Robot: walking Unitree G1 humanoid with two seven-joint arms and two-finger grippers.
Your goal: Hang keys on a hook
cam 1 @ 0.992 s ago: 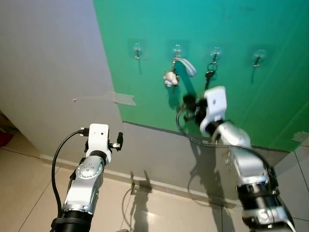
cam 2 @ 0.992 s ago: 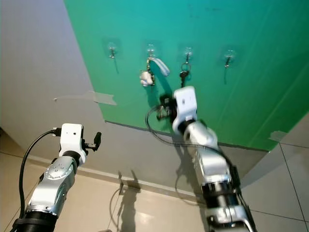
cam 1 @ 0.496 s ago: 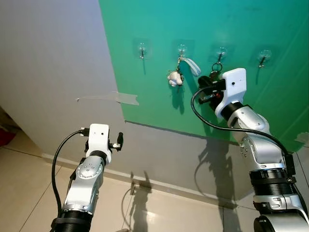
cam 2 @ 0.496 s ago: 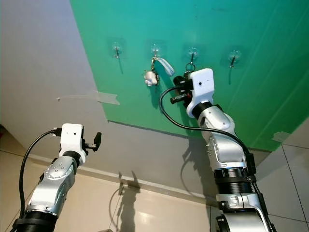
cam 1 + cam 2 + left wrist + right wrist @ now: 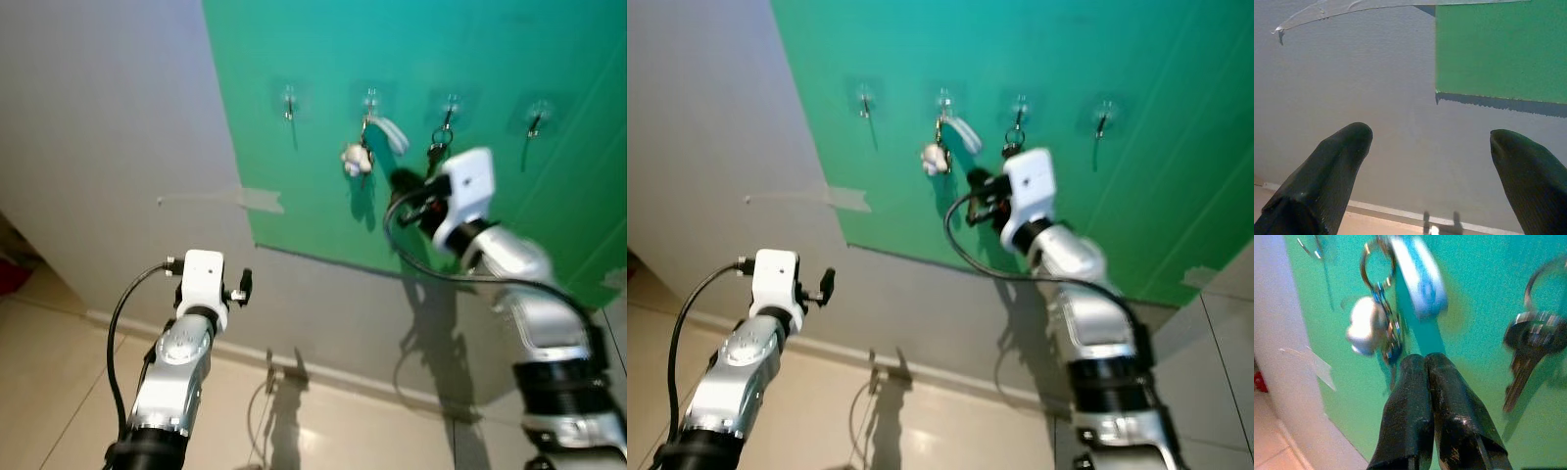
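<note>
From the head views, a green board on a grey wall carried four hooks in a row. The second hook held a ring with a white charm and a pale blue tag; the third hook held dark keys. The right claw was raised just below and between those two bunches, its arm blurred. The left claw hung low before the wall, well apart from the hooks.

In the left wrist view, the left claw's fingers stood spread wide with nothing between them, facing the wall and the board's lower corner.

In the right wrist view, the right claw had its fingers pressed together with nothing gripped. The charm ring hung to one side of the tips and the keys to the other, each on its own ring.

Judging from this, both bunches were already hung. The risk lay in the clenched claw sitting so near them: a sideways sweep could snag a ring, or the trailing cable could catch one and lift it off its hook.
</note>
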